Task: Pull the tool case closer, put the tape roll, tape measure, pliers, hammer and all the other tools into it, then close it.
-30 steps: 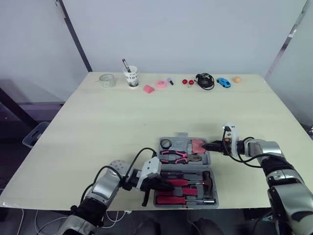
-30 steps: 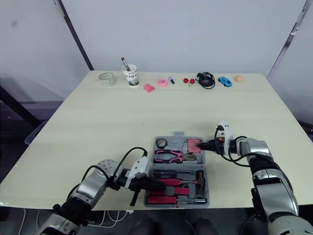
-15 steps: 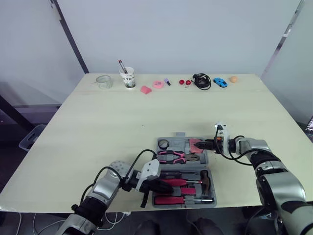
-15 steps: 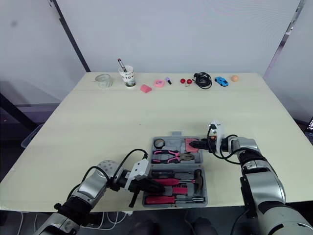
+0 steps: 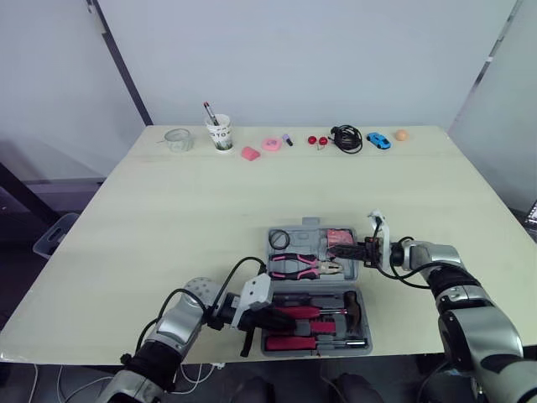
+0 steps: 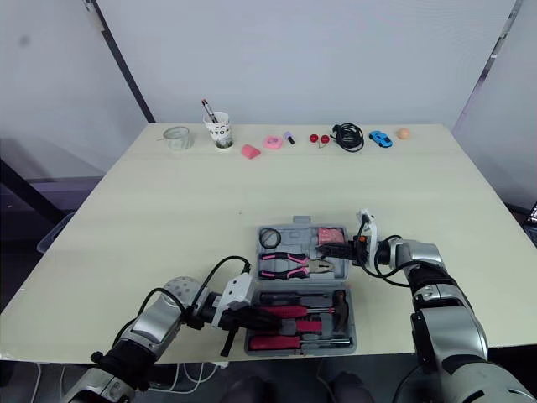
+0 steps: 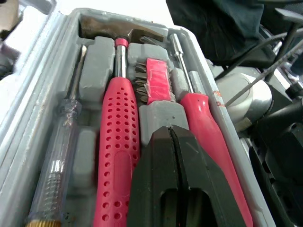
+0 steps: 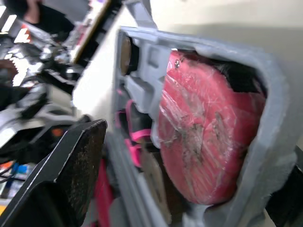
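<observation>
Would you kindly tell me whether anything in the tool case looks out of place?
Nothing stands out: the hammer, pliers and tape measure all sit snugly in their moulded slots in the open case.

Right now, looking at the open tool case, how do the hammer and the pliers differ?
The hammer lies in the near half of the tool case; the pliers lie in its far half. The hammer has one red dimpled handle; the pliers have two pink-and-black handles. Both lie flat in moulded slots, working ends toward the robot's right.
</observation>
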